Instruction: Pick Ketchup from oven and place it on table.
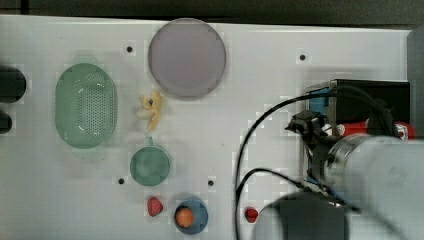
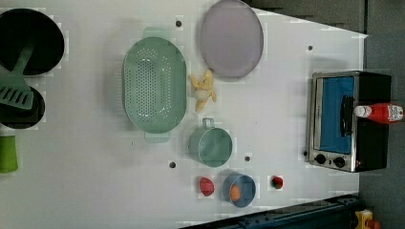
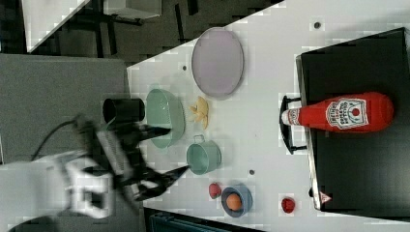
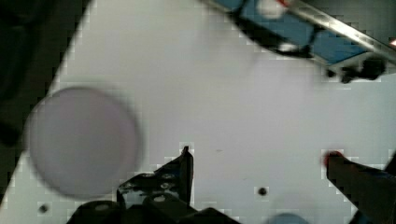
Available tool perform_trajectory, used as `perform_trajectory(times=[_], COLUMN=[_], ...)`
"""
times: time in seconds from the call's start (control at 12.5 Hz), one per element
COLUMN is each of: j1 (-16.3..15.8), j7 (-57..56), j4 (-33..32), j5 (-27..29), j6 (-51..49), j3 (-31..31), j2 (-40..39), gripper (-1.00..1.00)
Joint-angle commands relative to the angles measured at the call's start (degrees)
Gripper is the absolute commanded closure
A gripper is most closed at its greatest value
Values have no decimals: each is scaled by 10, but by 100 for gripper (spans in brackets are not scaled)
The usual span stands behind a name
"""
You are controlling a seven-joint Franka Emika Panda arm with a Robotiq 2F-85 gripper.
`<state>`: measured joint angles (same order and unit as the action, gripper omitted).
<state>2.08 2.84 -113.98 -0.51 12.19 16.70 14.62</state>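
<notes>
Reading the left view from its left edge: dark pans with a green spatula [image 2: 16, 88], then the green colander [image 2: 154, 85], the mauve plate [image 2: 231, 38], the small green pot [image 2: 210, 146] and a blue bowl [image 2: 239, 190] holding an orange ball. Further right on the table [image 2: 95, 167] stands the oven [image 2: 349, 120], door shut. The ketchup [image 2: 380, 113] rests on the oven's black roof with its white cap over the front edge by the handle; the right view shows it lying along that roof.

My gripper [image 3: 162, 154] hangs in the air well apart from the bottle, and I see its 2 fingers spread wide with nothing between them. In the top view the arm [image 1: 370, 170] sits over the oven's front and partly covers the bottle.

By my reckoning nothing of the task is done yet: the bottle is untouched and not on the tabletop. Left for me are the approach, the grasp around the body, the lift off the roof and setting it on bare white surface, probably the open patch in front of the oven.
</notes>
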Motion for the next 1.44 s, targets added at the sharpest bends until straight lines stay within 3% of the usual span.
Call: perform_trajectory(times=[0.08, 0.96, 1.44], j1=[18, 36, 64], j7=[-28, -30, -26], j4=[-5, 113, 138], j5=[8, 16, 106], j6=[28, 171, 213], j3=[58, 185, 190], j2=[-30, -282, -372], gripper=[-100, -100, -100])
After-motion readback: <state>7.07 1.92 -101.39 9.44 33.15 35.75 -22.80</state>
